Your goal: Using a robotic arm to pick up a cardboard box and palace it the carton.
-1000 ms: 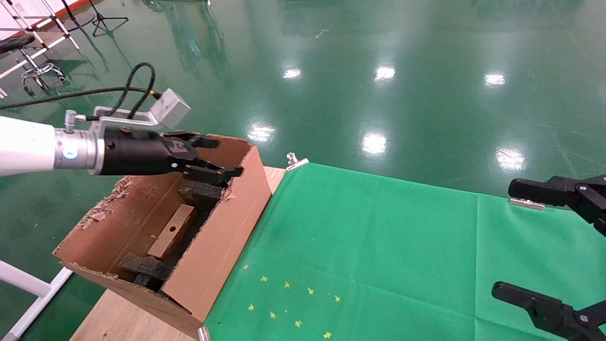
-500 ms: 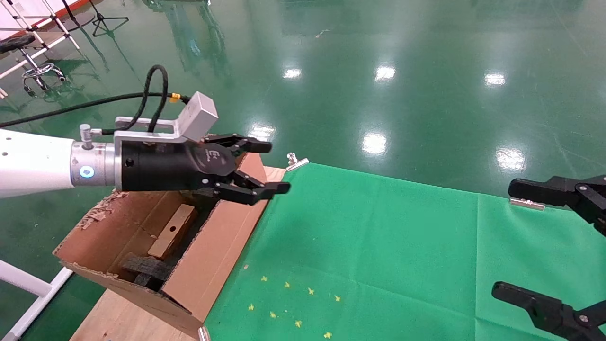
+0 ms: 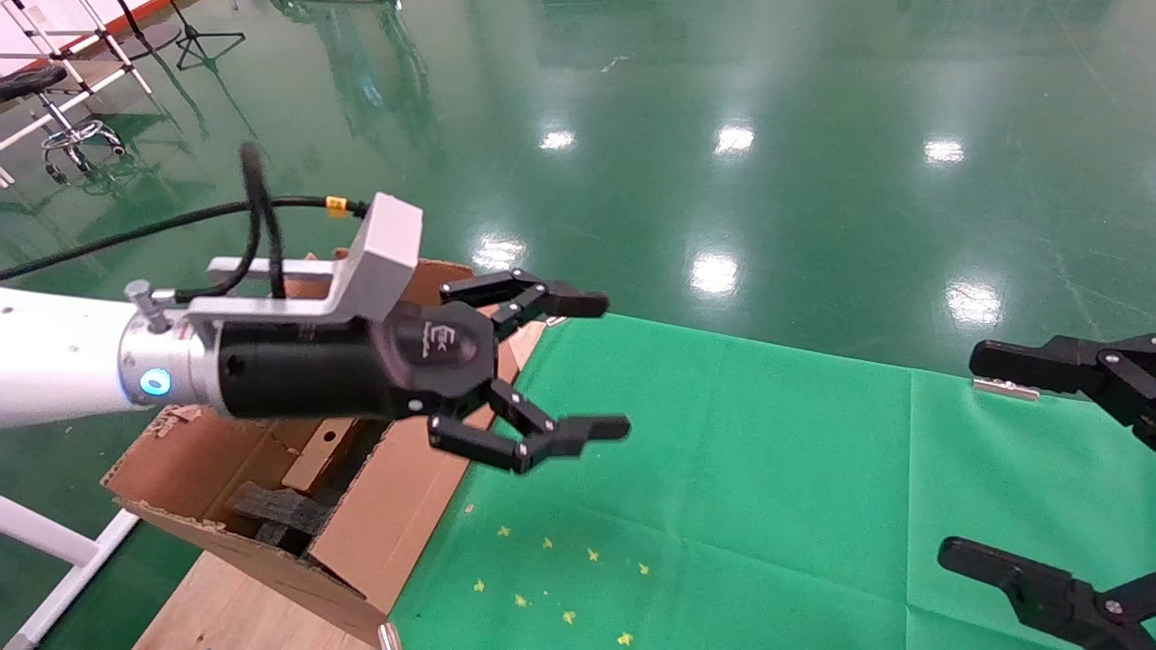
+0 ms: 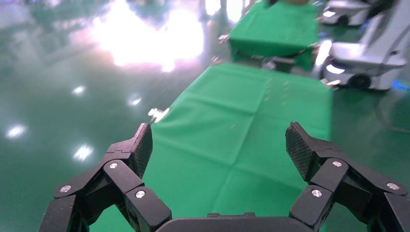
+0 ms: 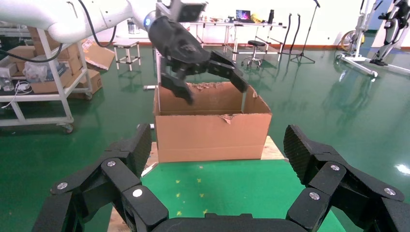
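Note:
The robotic arm's left gripper is open and empty. It hangs in the air over the left edge of the green cloth, just right of the carton. The left wrist view shows only cloth between its fingers. The cardboard box lies inside the carton, partly hidden behind the gripper's black body. My right gripper is open and empty at the far right. The right wrist view shows my own gripper, the carton and the left gripper above it.
Black foam blocks lie in the carton's near end. The carton stands on a wooden tabletop beside the cloth. A metal clip holds the cloth's far edge. Small yellow marks dot the cloth. Shiny green floor lies beyond.
My left gripper has risen out of the carton and moved right over the cloth, open and empty throughout. The cardboard box stays in the carton. The right arm has not moved.

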Action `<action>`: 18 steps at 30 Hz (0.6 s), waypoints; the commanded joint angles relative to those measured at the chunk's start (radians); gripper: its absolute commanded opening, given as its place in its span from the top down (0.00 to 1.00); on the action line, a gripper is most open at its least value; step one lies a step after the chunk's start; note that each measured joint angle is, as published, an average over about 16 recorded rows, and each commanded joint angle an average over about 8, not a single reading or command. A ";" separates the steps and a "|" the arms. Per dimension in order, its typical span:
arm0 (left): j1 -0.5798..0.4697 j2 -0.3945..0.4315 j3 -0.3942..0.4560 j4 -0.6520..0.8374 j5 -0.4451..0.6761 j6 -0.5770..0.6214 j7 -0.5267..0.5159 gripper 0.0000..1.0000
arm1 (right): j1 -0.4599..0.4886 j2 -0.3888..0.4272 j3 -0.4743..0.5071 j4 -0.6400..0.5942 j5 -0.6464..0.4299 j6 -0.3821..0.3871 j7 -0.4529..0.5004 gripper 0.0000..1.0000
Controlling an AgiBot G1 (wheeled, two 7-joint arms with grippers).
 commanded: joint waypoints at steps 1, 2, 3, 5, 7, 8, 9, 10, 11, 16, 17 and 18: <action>0.022 0.001 -0.014 -0.025 -0.031 0.008 0.011 0.00 | 0.000 0.000 0.000 0.000 0.000 0.000 0.000 0.00; 0.033 0.001 -0.021 -0.038 -0.047 0.013 0.016 0.00 | 0.000 0.000 0.000 0.000 0.000 0.000 0.000 0.00; 0.044 0.002 -0.028 -0.051 -0.064 0.017 0.022 0.00 | 0.000 0.000 0.000 0.000 0.000 0.000 0.000 0.00; 0.067 0.003 -0.042 -0.076 -0.095 0.026 0.033 0.00 | 0.000 0.000 0.000 0.000 0.000 0.000 0.000 0.00; 0.088 0.003 -0.056 -0.101 -0.127 0.034 0.044 0.00 | 0.000 0.000 0.000 0.000 0.000 0.000 0.000 0.00; 0.098 0.004 -0.062 -0.112 -0.140 0.038 0.049 0.00 | 0.000 0.000 0.000 0.000 0.000 0.000 0.000 0.00; 0.105 0.004 -0.067 -0.120 -0.150 0.041 0.052 0.00 | 0.000 0.000 0.000 0.000 0.000 0.000 0.000 0.00; 0.114 0.004 -0.073 -0.132 -0.164 0.044 0.057 0.00 | 0.000 0.000 0.000 0.000 0.000 0.000 0.000 0.00; 0.123 0.004 -0.079 -0.142 -0.177 0.048 0.061 0.00 | 0.000 0.000 0.000 0.000 0.000 0.000 0.000 0.00; 0.149 0.005 -0.095 -0.171 -0.214 0.059 0.071 0.00 | 0.000 0.000 0.000 0.000 0.000 0.000 0.000 0.00; 0.153 0.005 -0.097 -0.175 -0.220 0.060 0.072 0.00 | 0.000 0.000 0.000 0.000 0.000 0.000 0.000 0.00; 0.152 0.005 -0.097 -0.174 -0.219 0.060 0.072 0.00 | 0.000 0.000 0.000 0.000 0.000 0.000 0.000 0.00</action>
